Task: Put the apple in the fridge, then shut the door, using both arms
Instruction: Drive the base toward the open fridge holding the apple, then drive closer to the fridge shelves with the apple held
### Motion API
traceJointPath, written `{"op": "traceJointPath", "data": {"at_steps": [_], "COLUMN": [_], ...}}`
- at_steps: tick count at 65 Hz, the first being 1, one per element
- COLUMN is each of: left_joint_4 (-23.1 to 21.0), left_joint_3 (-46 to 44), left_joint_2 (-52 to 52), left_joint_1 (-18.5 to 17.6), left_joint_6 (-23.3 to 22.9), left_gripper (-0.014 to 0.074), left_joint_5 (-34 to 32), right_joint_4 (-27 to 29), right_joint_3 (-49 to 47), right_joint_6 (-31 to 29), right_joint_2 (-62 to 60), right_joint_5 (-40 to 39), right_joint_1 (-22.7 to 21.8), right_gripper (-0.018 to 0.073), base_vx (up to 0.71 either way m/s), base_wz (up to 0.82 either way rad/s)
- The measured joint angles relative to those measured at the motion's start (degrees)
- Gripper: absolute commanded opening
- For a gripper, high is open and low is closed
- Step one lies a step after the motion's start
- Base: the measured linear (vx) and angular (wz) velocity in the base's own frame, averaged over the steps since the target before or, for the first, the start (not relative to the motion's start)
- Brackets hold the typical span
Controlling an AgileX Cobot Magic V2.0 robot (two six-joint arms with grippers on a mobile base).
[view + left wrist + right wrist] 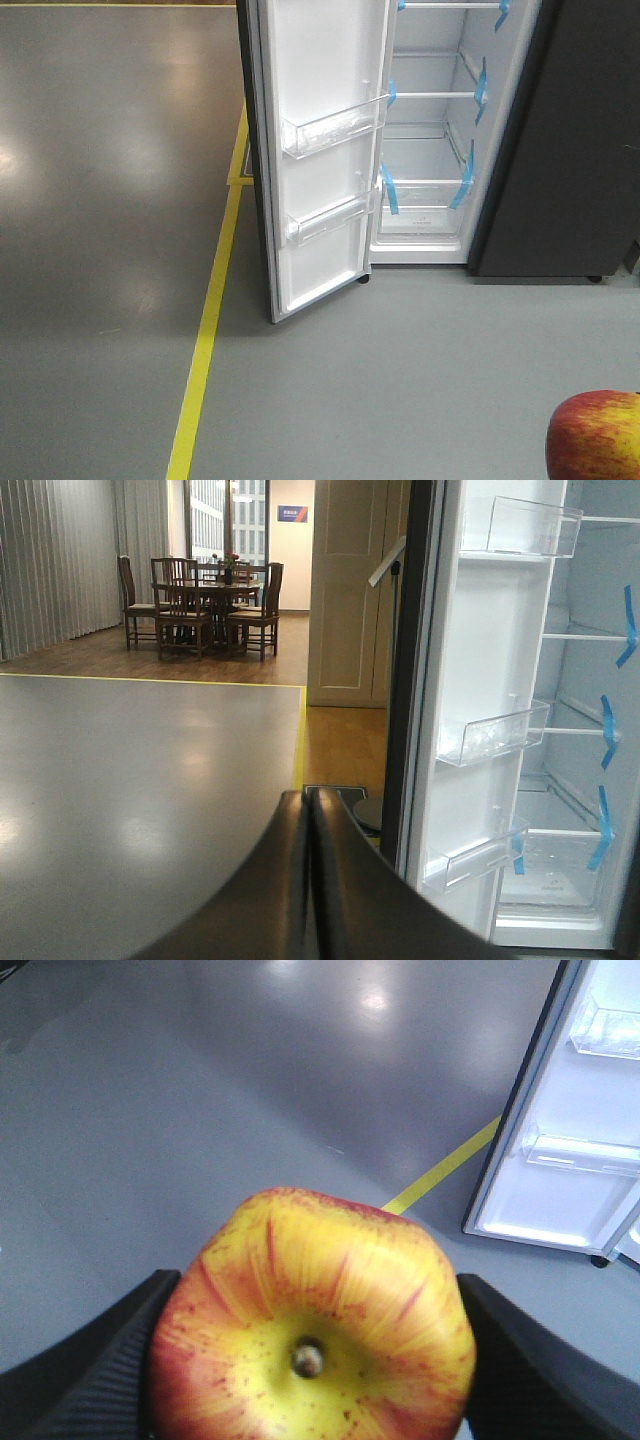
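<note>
One apple low at right in the front view, well apart from fridge ahead and leftward, door swung wide. From left wrist: left gripper pressed together, empty, pointing left past the door's free edge. From right wrist: right gripper clamped on apple's sides, stem dimple toward camera, core axis along the reach. Judged the arm for placing.

Front view angled down at fridge, left wrist low, right wrist downward, all sharing door
</note>
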Motion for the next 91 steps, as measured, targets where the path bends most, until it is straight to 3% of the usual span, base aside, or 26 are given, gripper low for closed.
{"op": "traceJointPath", "data": {"at_steps": [91], "left_joint_4": [0.00], "left_joint_3": [0.00], "left_joint_2": [0.00], "left_joint_1": [0.00], "left_joint_6": [0.00], "left_gripper": [-0.0006], "left_joint_5": [0.00], "right_joint_4": [0.00], "right_joint_3": [0.00], "right_joint_6": [0.00], "right_joint_2": [0.00], "right_joint_5": [0.00], "right_joint_1": [0.00], "right_gripper": [0.0319], "base_vx": [0.07], "base_wz": [-0.01]}}
